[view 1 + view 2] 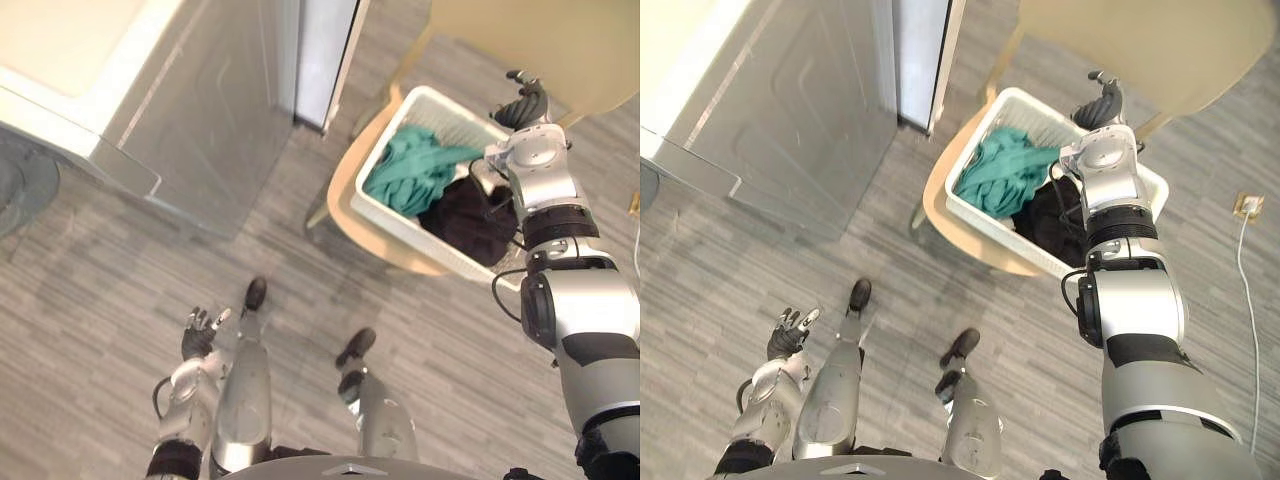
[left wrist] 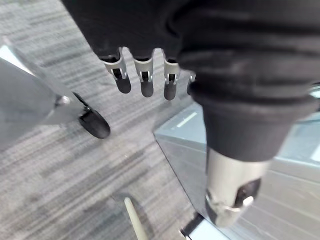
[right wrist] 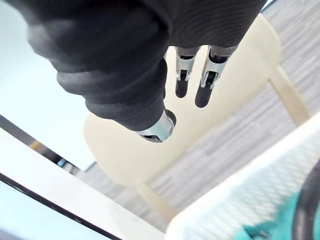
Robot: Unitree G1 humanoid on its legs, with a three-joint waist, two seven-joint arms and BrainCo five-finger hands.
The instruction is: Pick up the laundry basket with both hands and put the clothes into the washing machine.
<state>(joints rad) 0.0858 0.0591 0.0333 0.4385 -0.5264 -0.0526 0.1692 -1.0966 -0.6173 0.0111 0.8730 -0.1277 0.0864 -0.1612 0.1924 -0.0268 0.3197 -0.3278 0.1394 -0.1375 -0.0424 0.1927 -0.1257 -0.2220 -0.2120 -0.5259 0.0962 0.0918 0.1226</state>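
A grey washing machine point(image 1: 170, 120) takes the upper left of the eye views, with a band of striped grey floor point(image 1: 100, 290) between it and the pale wooden chair point(image 1: 343, 195) at upper right. On the chair's seat sits the white laundry basket point(image 1: 447, 112), holding a green garment point(image 1: 410, 170) and a dark garment point(image 1: 470, 225). The right hand point(image 1: 524, 100) hangs above the basket's far rim; its wrist view shows relaxed fingers point(image 3: 206, 87) gripping nothing, the chair back beyond them. The left hand point(image 1: 198, 338) is at lower left over the floor, fingers point(image 2: 145, 82) spread and unladen. The right eye view adds a socket plate point(image 1: 1247, 206) at the right edge.
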